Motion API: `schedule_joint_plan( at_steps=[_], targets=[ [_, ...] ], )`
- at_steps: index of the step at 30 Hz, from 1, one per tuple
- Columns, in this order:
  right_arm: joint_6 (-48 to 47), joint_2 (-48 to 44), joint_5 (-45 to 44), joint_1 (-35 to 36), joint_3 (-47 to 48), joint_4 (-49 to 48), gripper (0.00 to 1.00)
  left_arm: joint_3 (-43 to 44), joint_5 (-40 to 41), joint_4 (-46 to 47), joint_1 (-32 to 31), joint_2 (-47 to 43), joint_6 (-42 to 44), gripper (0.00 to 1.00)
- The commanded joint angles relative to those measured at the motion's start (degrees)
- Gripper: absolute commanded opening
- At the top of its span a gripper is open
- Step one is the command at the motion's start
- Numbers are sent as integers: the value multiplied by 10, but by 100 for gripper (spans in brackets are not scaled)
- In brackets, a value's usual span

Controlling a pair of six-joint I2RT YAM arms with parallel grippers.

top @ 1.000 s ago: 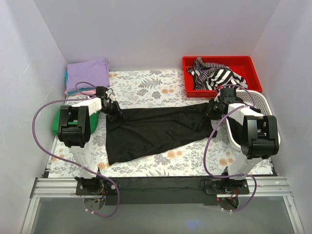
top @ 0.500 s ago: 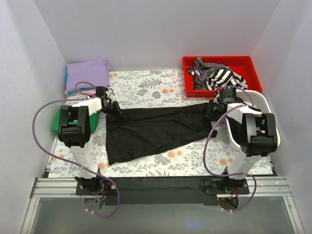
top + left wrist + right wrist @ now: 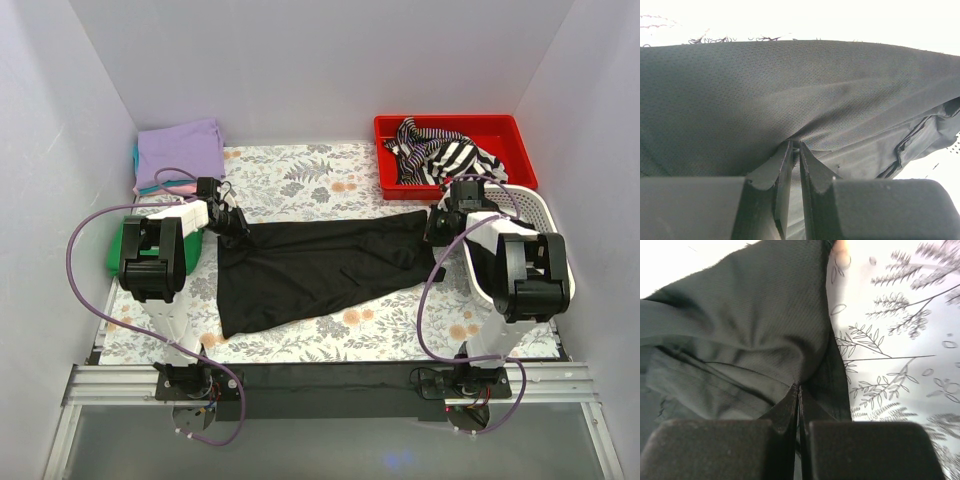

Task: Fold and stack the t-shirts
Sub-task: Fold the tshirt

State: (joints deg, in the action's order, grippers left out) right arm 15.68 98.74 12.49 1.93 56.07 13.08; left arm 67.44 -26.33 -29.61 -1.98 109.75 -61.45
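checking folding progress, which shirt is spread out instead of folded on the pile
The black t-shirt, spread across the floral mat with the left gripper and right gripper each pinching an end. The lavender t-shirt lies folded atop the pile.

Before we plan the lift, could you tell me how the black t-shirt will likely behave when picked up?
The black fabric t-shirt will probably be floppy: it puckers where the left claw and right claw pinch it. Held at two ends, its middle would likely sag. It looks thin, so probably light.
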Motion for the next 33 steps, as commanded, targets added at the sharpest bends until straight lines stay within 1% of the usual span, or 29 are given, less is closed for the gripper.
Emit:
schedule_joint_plan(
  at_steps=[1,5,12,15,18,19,20,21,22,24,25,28,29,31,33],
  targets=[
    [-14,-52,-11,0,27,-19,1,-14,72,-15,3,19,24,10],
    [-17,-54,-20,0,54,-18,2,-14,74,-16,3,20,24,11],
    [-17,-3,-36,0,97,-12,2,-13,82,-19,3,20,25,11],
    [-17,25,-58,0,119,-14,2,-10,80,-19,3,23,26,10],
    [-24,49,-40,0,136,-10,18,-11,80,-19,3,23,26,10],
    [-24,46,-31,1,131,-14,32,-12,81,-19,3,24,26,10],
    [-26,19,-28,1,117,-30,44,-9,80,-19,3,25,26,10],
    [-28,9,-20,3,110,-36,50,-9,80,-19,3,24,25,10],
    [-35,-24,-14,7,107,-34,52,-10,81,-19,3,22,24,10],
    [-55,-58,-24,21,102,-22,55,-9,82,-18,3,20,25,10],
    [-62,-73,-22,27,98,-17,60,-8,81,-17,3,18,23,10],
    [-71,-67,9,36,90,12,61,-9,68,-12,3,9,21,10],
    [-73,-58,39,40,87,15,61,-9,62,-9,3,6,20,10],
    [-84,-39,67,60,90,16,59,-12,53,-3,3,0,21,10],
    [-85,-18,68,80,101,16,59,-15,51,2,3,-9,20,10]
  ],
)
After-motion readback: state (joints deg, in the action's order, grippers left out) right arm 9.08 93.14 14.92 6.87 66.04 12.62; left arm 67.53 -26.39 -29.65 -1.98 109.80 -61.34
